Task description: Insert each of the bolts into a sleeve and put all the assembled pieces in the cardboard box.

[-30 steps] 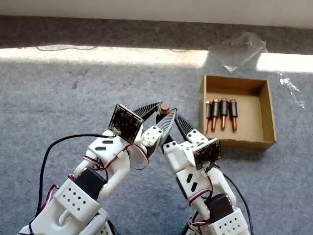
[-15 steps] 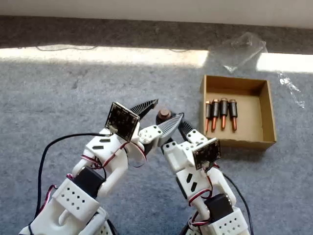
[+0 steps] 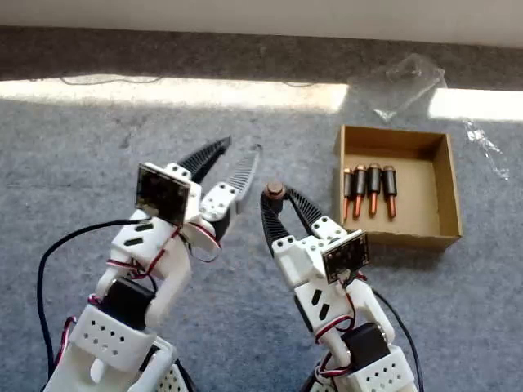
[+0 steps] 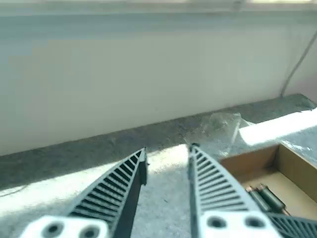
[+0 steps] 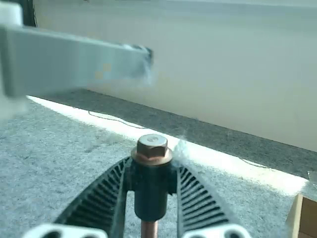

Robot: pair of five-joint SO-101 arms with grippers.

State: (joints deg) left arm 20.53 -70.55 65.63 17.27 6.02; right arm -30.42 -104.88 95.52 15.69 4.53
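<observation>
My right gripper is shut on an assembled bolt and sleeve; the right wrist view has the copper hex head and black sleeve standing upright between the ribbed fingers. My left gripper stands open with nothing in it, raised to the left of the right one, and its two black fingers spread apart in the left wrist view. The cardboard box lies to the right and holds several assembled pieces side by side. The box corner also appears past the left fingers.
A crumpled clear plastic bag lies behind the box, and a plastic scrap lies to the box's right. Grey carpet covers the floor, with a sunlit strip along the far side by the wall.
My left gripper has let go of the bolt and sleeve, opened, and drawn away to the left. The right gripper holds the piece in the same place.
</observation>
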